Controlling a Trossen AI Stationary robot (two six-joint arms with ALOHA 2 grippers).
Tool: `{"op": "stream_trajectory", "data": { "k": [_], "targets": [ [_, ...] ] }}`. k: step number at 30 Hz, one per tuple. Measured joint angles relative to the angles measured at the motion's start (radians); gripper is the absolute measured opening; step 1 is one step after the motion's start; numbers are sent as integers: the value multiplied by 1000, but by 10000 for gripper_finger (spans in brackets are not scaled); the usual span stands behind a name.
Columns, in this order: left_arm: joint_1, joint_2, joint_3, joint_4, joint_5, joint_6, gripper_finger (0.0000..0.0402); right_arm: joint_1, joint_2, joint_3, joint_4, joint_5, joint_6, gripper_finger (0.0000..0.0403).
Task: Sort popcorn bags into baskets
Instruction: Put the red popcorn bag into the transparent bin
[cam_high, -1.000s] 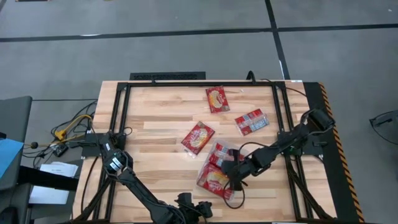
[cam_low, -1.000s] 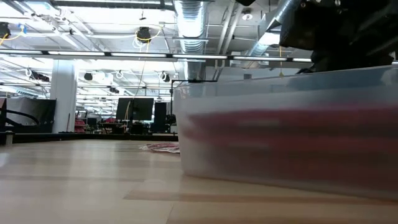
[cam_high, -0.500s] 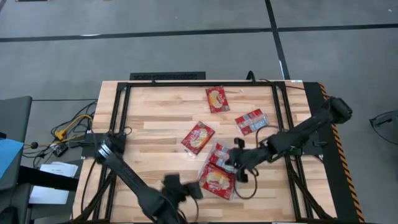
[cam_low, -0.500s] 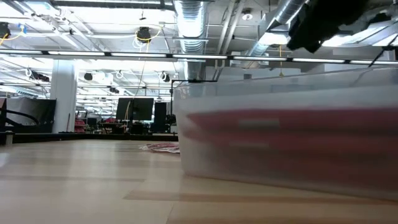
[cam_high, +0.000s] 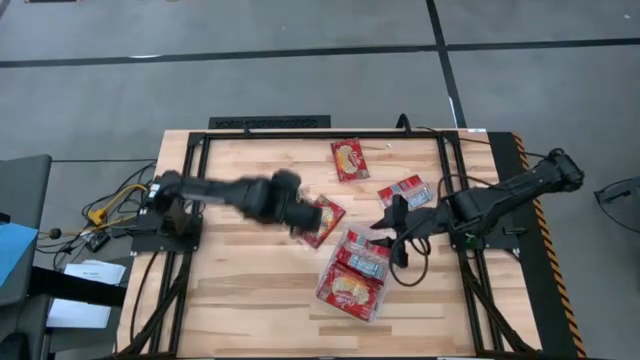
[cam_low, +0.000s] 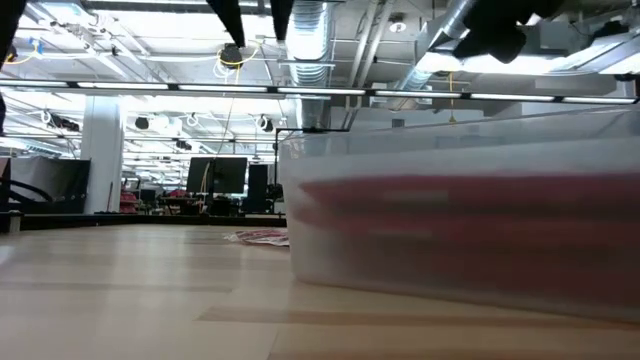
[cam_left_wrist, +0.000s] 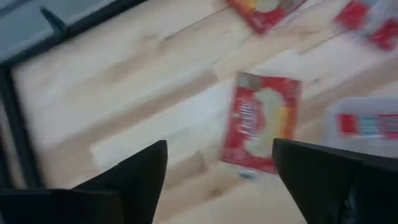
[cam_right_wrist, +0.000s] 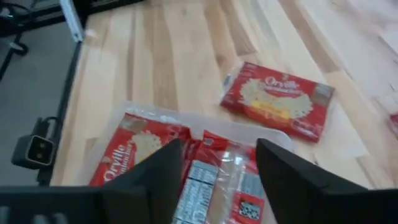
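Three popcorn bags left loose on desk (cam_high: 250, 290), several already in basket (cam_high: 326, 272).
Clear basket sits near-centre w/ a stack of red packets inside. Loose: centre bag (cam_high: 319, 220), far bag (cam_high: 350, 159), label-side bag (cam_high: 404, 195) to the right. Left end effector (cam_left_wrist: 214, 168) hovers over centre bag, fingers apart, nothing held. Right end effector (cam_right_wrist: 214, 165) above basket's far-right edge, fingers apart, empty. Task looks past halfway; centre bag prob. next.
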Motion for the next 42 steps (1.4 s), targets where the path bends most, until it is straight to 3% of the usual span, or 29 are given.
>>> {"op": "stream_trajectory", "data": {
  "k": [5, 11, 17, 22, 25, 28, 33, 37, 42],
  "targets": [
    [161, -6, -122, 236, 143, 320, 288, -17, -1, 0, -50, 6, 31, 265],
    [277, -11, -389, 522, 275, 513, 288, -17, -2, 0, -107, 54, 41, 265],
    [371, -11, -671, 938, 448, 555, 288, -23, -4, 0, -152, 56, 55, 265],
    [426, -10, -822, 1075, 488, 547, 288, -22, -4, 0, -155, 56, 57, 265],
    [448, -10, -906, 1265, 624, 546, 288, -22, -3, 0, -156, 56, 57, 265],
    [450, -10, -957, 1387, 694, 521, 288, -22, -3, 0, -156, 56, 57, 265],
    [449, 14, -985, 1388, 686, 510, 288, -22, -3, 0, -155, 56, 57, 265],
    [443, 46, -993, 1461, 766, 519, 286, -22, -3, 0, -154, 57, 56, 265],
    [421, 88, -993, 1535, 839, 520, 249, -22, -3, 0, -153, 61, 46, 265]
  ]
}}
